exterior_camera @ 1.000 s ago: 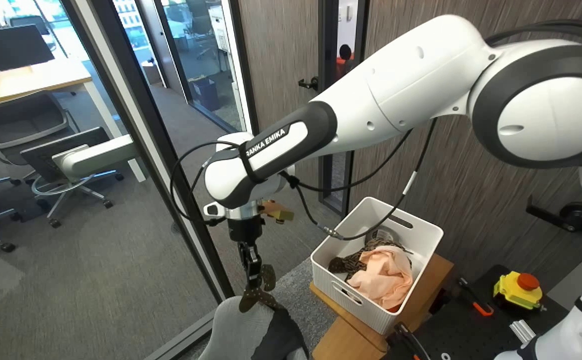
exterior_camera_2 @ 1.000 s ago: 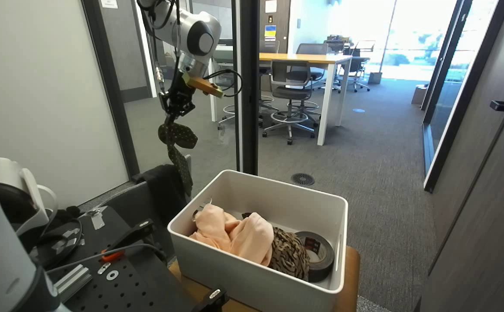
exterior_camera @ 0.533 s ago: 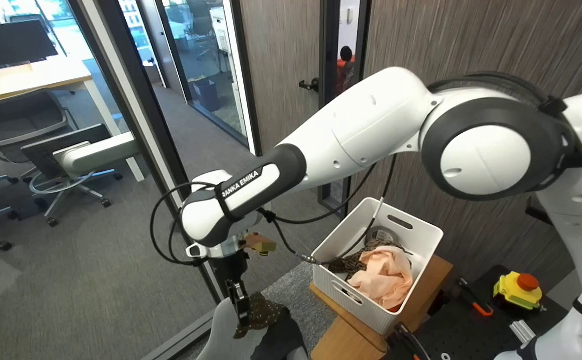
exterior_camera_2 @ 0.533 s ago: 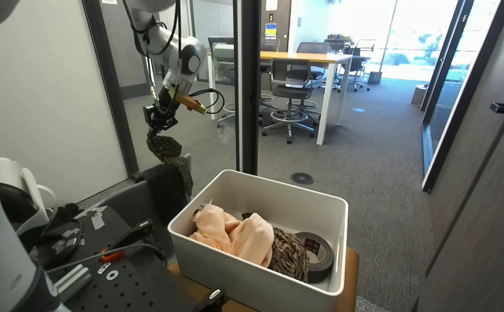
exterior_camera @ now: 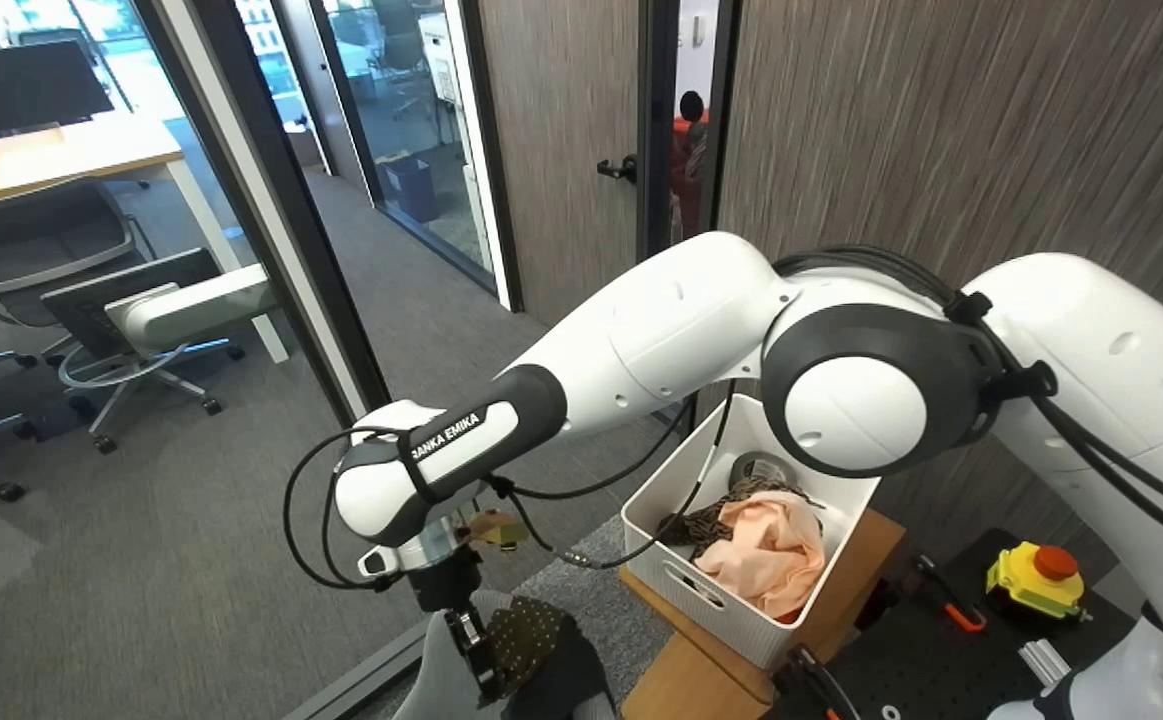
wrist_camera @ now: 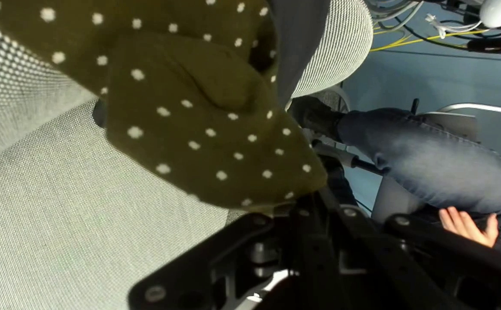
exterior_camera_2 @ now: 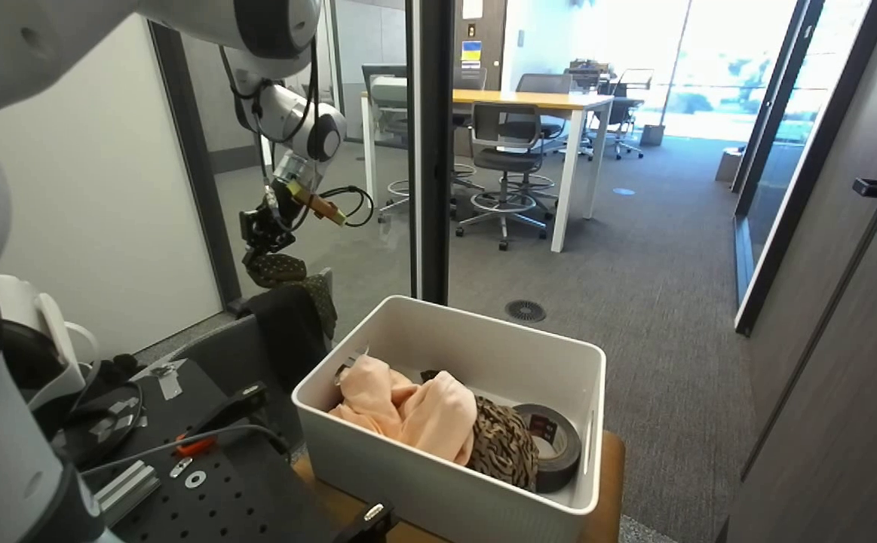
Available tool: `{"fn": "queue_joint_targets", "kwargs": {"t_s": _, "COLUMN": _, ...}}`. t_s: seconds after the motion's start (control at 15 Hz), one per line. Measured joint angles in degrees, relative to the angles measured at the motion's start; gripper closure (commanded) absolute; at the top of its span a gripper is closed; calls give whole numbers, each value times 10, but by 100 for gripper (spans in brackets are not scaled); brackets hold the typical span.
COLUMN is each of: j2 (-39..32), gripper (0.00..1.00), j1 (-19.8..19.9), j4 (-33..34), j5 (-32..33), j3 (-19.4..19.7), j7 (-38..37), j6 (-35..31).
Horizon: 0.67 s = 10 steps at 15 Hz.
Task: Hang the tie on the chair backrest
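Note:
The tie, dark olive cloth with white dots, lies folded over the top of the grey chair backrest in both exterior views (exterior_camera: 526,632) (exterior_camera_2: 320,300) and fills the upper wrist view (wrist_camera: 216,142). The backrest is light grey in an exterior view (exterior_camera: 441,665) and in the wrist view (wrist_camera: 82,224). My gripper is just above the backrest in both exterior views (exterior_camera: 488,690) (exterior_camera_2: 248,261). In the wrist view the gripper (wrist_camera: 312,200) is shut on one end of the tie; its fingertips are partly hidden by the cloth.
A dark cloth (exterior_camera: 573,668) hangs over the backrest beside the tie. A white bin (exterior_camera_2: 446,324) holds a peach-pink cloth, a patterned cloth and a tape roll. A glass partition stands behind the chair. A person's leg (wrist_camera: 440,159) shows in the wrist view.
My gripper has come down with its end of the tie, to just above the top of the backrest. The tie, hanging from the gripper before, now bunches and lies across the backrest top.

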<state>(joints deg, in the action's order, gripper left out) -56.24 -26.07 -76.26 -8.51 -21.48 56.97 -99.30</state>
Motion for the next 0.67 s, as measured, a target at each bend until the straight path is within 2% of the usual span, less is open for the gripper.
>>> {"fn": "queue_joint_targets", "kwargs": {"t_s": 0.33, "j2": -36, "gripper": 92, "j1": 0, "j4": 63, "j5": 9, "j3": 0, "j7": 0, "j6": 39}}
{"fn": "queue_joint_targets", "kwargs": {"t_s": 0.4, "j2": -41, "gripper": 86, "j1": 0, "j4": 73, "j5": 10, "j3": 0, "j7": 0, "j6": 45}}
{"fn": "queue_joint_targets", "kwargs": {"t_s": 0.47, "j2": -45, "gripper": 67, "j1": -1, "j4": 83, "j5": 10, "j3": 0, "j7": 0, "j6": 51}}
{"fn": "queue_joint_targets", "kwargs": {"t_s": 0.67, "j2": -56, "gripper": 46, "j1": -1, "j4": 110, "j5": 12, "j3": 0, "j7": -4, "j6": 77}}
